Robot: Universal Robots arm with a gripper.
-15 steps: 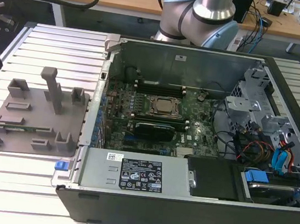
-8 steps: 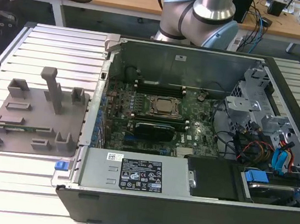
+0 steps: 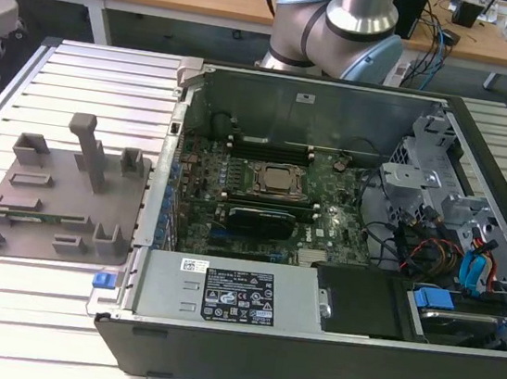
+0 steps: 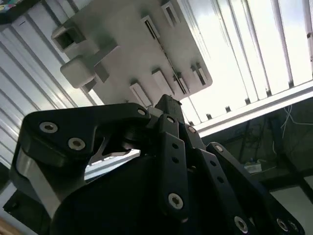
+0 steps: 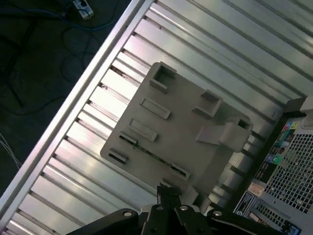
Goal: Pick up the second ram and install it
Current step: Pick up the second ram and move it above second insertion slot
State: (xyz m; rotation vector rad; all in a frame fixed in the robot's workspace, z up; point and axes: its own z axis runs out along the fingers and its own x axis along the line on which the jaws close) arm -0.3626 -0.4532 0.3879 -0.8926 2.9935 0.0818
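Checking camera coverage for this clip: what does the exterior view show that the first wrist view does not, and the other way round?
The exterior view adds the inside of the open computer case, with the motherboard and processor, and the arm behind it. The first wrist view adds the gripper above the table beside the grey holder plate, and cables on the dark floor past the table's edge. Both share the holder plate on the slatted table, a thin green stick lying in it, apparently the second ram, and part of the case.

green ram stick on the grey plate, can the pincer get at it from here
Probably yes: the thin green ram stick lies uncovered on the grey moulded plate, the black pincer hangs over that side, and the tall post stands apart.
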